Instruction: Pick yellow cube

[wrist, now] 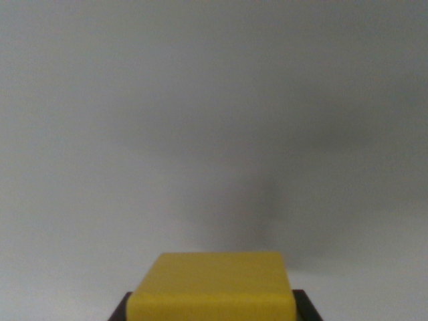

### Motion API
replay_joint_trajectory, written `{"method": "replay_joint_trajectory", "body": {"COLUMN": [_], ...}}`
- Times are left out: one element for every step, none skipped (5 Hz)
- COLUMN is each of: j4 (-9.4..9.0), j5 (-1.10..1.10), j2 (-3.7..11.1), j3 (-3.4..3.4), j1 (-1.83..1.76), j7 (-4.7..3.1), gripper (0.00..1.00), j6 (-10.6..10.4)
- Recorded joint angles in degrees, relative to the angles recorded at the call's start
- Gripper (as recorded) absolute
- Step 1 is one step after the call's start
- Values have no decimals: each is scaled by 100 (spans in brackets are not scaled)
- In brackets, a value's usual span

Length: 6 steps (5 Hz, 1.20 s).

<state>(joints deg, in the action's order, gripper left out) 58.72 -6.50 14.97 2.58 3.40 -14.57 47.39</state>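
Yellow cube (211, 286) sits at bottom centre of the wrist view, cut off by the lower frame edge. Top face visible, flat, plain yellow, slightly paler along its near part. Far edge of the cube runs straight and level; left and right edges slant outward toward the bottom of the frame.

Going left to right along the bottom: pale grey surface (60, 200) fills the wrist view's left, bare. Then a dark finger (120, 310) shows as a small black wedge pressed against the cube's left side. Then the cube itself. Then a second dark wedge, touching the cube's right side. Then bare grey surface again on the wrist view's right.

Gripper (211, 309): dark parts flank the cube on both sides with no visible gap, so it appears closed onto the cube, holding it between them. Only the tips show; how wide the jaws stand beyond that cannot be told.

The cube is lifted off the surface. A soft blurred shadow (267, 200) lies on the surface beyond the cube, darker toward centre-right, spreading up and right. No bench edges or corners are in view. Surface is out of focus, open on all sides of the cube.
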Motion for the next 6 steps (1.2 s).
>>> {"method": "replay_joint_trajectory", "body": {"j4": [0,148,148,305,305,471], "j5": [0,15,15,31,31,48], "j2": [0,-77,-77,-159,-159,-245], "j3": [0,5,5,9,9,15], "j1": [0,-1,-1,-3,-3,-4], "j7": [0,21,21,42,42,65], "gripper": [100,100,100,100,100,100], "j6": [0,224,224,462,462,713]}}
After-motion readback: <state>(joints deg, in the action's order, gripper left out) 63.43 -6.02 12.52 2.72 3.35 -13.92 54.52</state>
